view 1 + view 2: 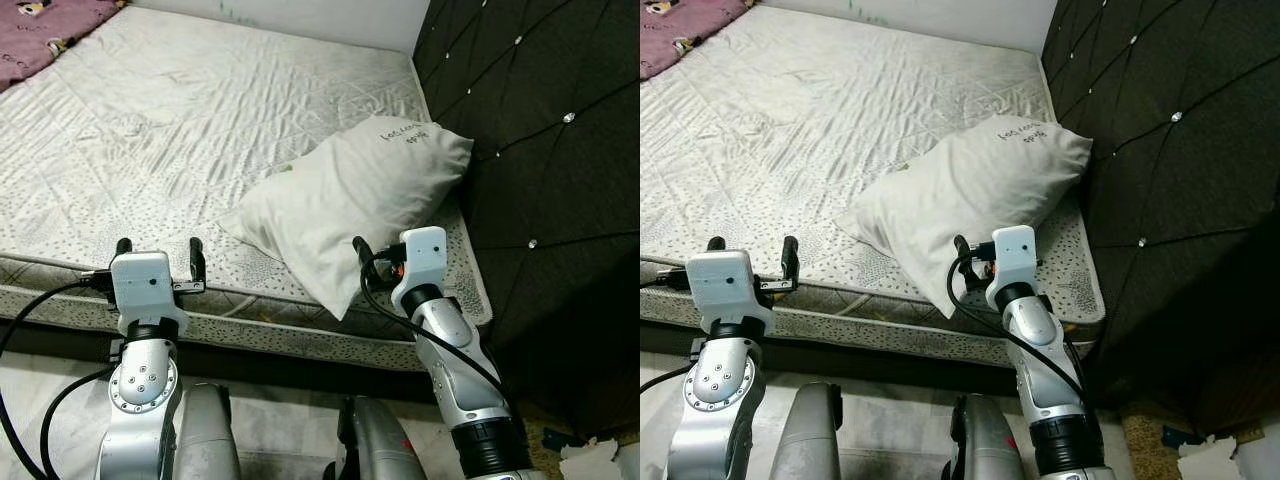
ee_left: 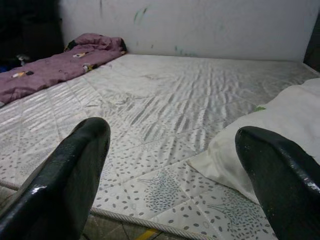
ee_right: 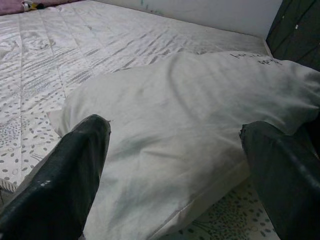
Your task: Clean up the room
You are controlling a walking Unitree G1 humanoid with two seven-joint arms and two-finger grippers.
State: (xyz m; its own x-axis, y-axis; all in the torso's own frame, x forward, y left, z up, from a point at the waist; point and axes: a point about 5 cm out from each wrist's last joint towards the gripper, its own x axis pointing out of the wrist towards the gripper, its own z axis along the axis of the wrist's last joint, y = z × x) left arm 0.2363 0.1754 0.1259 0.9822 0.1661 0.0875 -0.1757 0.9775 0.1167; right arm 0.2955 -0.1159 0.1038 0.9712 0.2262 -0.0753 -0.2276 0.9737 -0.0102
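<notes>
Near the headboard (image 1: 540, 150) end of the bare mattress (image 1: 180, 130), a white pillow (image 1: 350, 200) lies tilted, its long axis running from the near mattress edge up toward the headboard, with its upper corner resting against the tufted panel. Directly in front of its lower corner hovers the right end effector (image 1: 372, 262), fingers spread wide with the pillow framed between them in the wrist view, so this arm is plainly the nearer one. Further left along the mattress edge, the left end effector (image 1: 158, 255) is likewise spread, with the pillow off to its right and a purple blanket (image 2: 55, 65) at the far end.
</notes>
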